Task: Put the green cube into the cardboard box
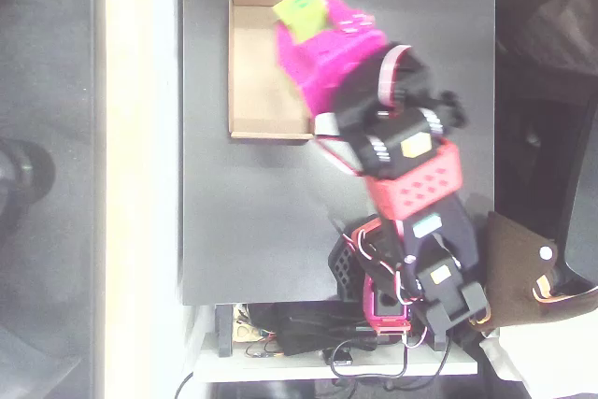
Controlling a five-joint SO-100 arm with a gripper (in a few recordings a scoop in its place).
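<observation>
The tool (313,21) holds the green cube (300,12) over the cardboard box (252,91) near the worktop's (252,221) far edge; only the release seems left.

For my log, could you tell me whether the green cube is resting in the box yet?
Cannot tell: the green cube sits at the magenta gripper tip, over the cardboard box.

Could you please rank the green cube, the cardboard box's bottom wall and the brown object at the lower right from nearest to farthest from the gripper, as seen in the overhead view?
1. The green cube, at the gripper tip over the cardboard box's top right corner.
2. The cardboard box bottom wall, lower left of the gripper.
3. The brown object, far off at the lower right, beside the table.
</observation>
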